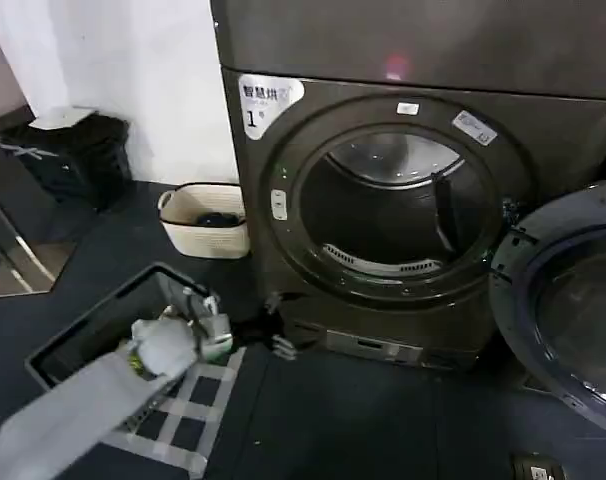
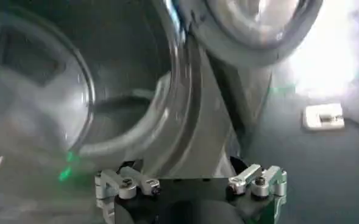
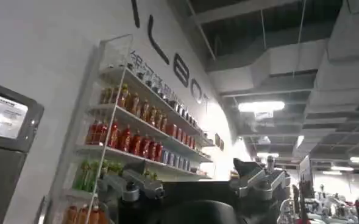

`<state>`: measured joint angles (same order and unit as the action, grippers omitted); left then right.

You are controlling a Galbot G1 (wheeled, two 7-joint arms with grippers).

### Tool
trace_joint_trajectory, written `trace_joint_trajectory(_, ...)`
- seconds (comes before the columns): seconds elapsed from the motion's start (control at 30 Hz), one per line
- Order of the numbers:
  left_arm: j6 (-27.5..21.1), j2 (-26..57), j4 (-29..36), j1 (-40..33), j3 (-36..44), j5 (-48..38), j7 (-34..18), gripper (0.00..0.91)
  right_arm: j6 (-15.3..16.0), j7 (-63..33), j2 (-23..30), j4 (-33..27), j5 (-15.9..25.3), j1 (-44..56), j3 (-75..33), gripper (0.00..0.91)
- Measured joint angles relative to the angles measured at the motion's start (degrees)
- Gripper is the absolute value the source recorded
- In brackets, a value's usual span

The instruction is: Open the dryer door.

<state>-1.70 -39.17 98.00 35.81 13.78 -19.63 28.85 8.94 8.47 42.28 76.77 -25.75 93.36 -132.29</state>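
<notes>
Dryer (image 1: 283, 200): big dark grey front-loader, white "1" sticker top left, round drum mouth fully exposed. Dryer door (image 1: 568, 300), large round, dark grey plastic inner face around tinted glass, is swung wide to the right, hanging off its hinge at the right side of the mouth. My read: opening is done or nearly so; at most a bit more swing left.

Left hand (image 1: 283, 335) sits low, near the dryer's bottom front panel, left of centre, well apart from the door. In the left wrist view the left hand (image 2: 191, 182) has its fingers spread wide with nothing between them; drum ring and door loom just ahead.

Right hand (image 3: 197, 182) is pointed up toward a wall shelf of bottles (image 3: 136, 134), away from the machine; fingers look apart, holding nothing. Idle.

Handling, judged: door is rigid and fairly heavy, pivots on one hinge and swings freely once unlatched. Rim is smooth, likely slippery; glass shouldn't take point loads. If more travel is needed, hook or push at the free edge opposite the hinge, slow arc, no forcing past the hinge stop.

Beige basket (image 1: 205, 220) on the floor left of the dryer, out of the swing path.
</notes>
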Motion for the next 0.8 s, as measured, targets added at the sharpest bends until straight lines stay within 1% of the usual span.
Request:
trace_joint_trajectory(0.13,-4.10,3.41,1.05,0.87,-2.34,0.08,1.65,0.907,0.01,0.11,0.01,-0.40,0.21,-0.36,0.05,0.907)
trace_joint_trajectory(0.2,-5.25,4.99,1.38,1.40,-3.36,0.47,2.86,0.907,-0.01,0.15,0.01,-0.44,0.39,-0.52,0.03,0.907)
trace_joint_trajectory(0.37,-8.03,8.51,2.54,3.48,-6.84,1.04,2.80,0.907,-0.10,0.40,0.42,-0.43,0.64,-0.88,0.38,0.907)
trace_joint_trajectory(0.47,-7.93,10.60,3.12,5.18,-8.82,1.33,3.22,0.907,-0.10,0.42,0.39,-0.39,0.65,-1.25,0.59,0.907)
trace_joint_trajectory(0.6,-5.91,13.96,3.97,7.84,-11.33,2.02,3.95,0.907,-0.01,0.59,0.00,-0.38,0.71,-1.47,0.42,0.907)
trace_joint_trajectory(0.8,-4.02,19.43,3.76,13.83,-15.87,3.32,4.57,0.907,-0.52,1.02,-0.03,-0.33,3.11,-1.54,-0.39,0.907)
